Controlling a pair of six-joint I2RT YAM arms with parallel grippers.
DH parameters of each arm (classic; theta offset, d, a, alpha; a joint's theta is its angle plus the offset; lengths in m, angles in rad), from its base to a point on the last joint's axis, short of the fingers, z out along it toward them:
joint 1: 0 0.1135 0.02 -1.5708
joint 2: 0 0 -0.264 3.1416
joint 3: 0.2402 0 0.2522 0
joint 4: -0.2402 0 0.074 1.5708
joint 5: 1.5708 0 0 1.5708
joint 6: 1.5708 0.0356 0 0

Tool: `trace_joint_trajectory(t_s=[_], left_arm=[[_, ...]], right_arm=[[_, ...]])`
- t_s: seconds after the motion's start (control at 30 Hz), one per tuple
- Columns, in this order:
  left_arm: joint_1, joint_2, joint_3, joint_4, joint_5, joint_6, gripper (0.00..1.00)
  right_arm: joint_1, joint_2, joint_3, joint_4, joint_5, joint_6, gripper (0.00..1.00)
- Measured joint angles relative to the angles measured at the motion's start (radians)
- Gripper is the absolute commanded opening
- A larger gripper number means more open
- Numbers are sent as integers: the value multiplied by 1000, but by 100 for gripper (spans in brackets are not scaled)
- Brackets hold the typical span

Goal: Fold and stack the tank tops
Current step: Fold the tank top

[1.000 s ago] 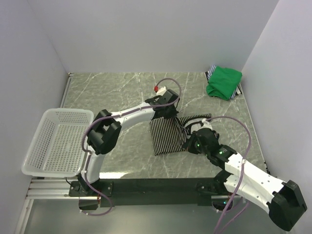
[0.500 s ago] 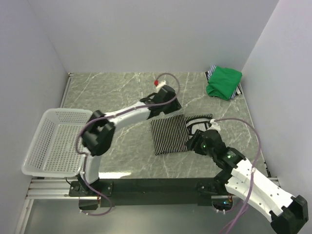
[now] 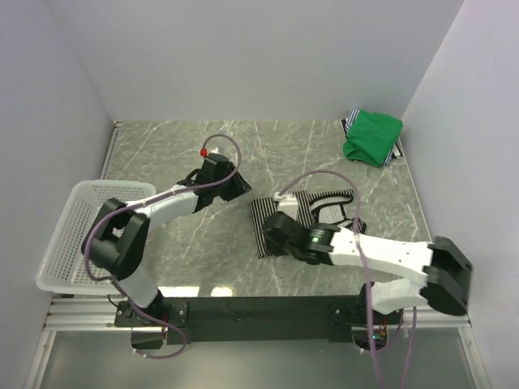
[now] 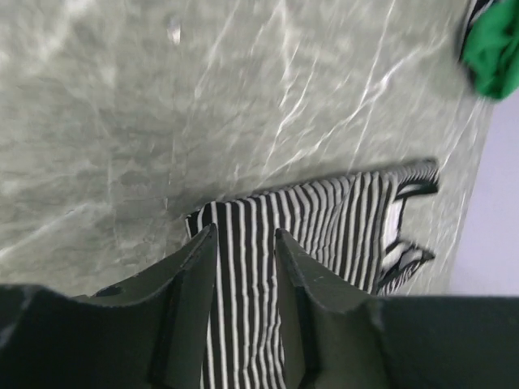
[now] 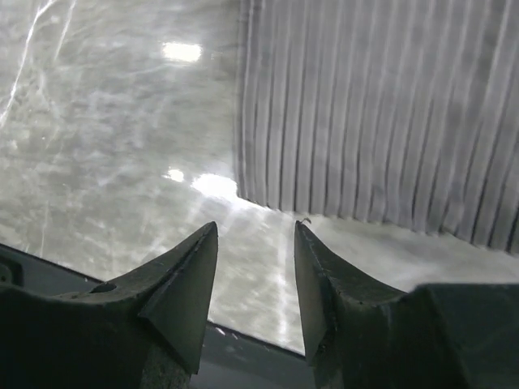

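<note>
Two empty, fingers apart: left end effector (image 4: 246, 237), right end effector (image 5: 255, 232) beside striped tank top (image 5: 365, 105). Risk: snagging hem, undoing fold.

The striped tank top (image 3: 280, 220) shows fine black-and-white lines, its straps edged dark. The green tank top (image 3: 373, 136) is plain and bright, with a bit of black-and-white stripe peeking beneath. The surface (image 3: 178, 146) is grey-green marble with white veins, and the basket (image 3: 93, 239) is white mesh.

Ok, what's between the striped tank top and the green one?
Nothing, just bare tabletop between the striped tank top and the green tank top; the top view shows it.
</note>
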Motion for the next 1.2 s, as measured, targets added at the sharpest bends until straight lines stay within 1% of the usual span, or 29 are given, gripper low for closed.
trace_joint_trajectory(t_s=[0.1, 0.23, 0.3, 0.33, 0.37, 0.47, 0.6, 0.9, 1.0, 1.03, 1.1, 1.13, 1.2], left_arm=[[19, 62, -16, 43, 89, 21, 42], [31, 98, -17, 82, 149, 41, 45], [32, 114, -16, 102, 175, 49, 45], [32, 126, -14, 114, 188, 53, 45], [33, 143, -10, 121, 204, 59, 45], [32, 199, 2, 136, 234, 68, 45], [34, 238, 2, 135, 249, 71, 45], [37, 240, 0, 159, 256, 70, 46], [43, 238, -4, 166, 256, 70, 46], [46, 235, -7, 166, 257, 70, 46], [50, 223, -18, 170, 256, 70, 46], [53, 216, -24, 169, 256, 69, 46], [56, 199, -36, 170, 254, 68, 45]], right_arm=[[36, 149, 86, 14, 31, -16, 50], [53, 272, 129, 17, 56, -31, 51], [60, 321, 147, 16, 63, -39, 53], [62, 338, 154, 15, 66, -42, 55], [64, 356, 163, 14, 71, -45, 59], [71, 402, 183, 17, 81, -52, 62], [77, 425, 183, 18, 83, -56, 62], [89, 488, 178, 25, 72, -53, 60], [89, 495, 172, 35, 71, -44, 57], [89, 495, 169, 39, 71, -43, 53], [90, 494, 166, 45, 73, -43, 47], [90, 494, 165, 47, 76, -43, 39], [90, 491, 162, 45, 79, -46, 30]])
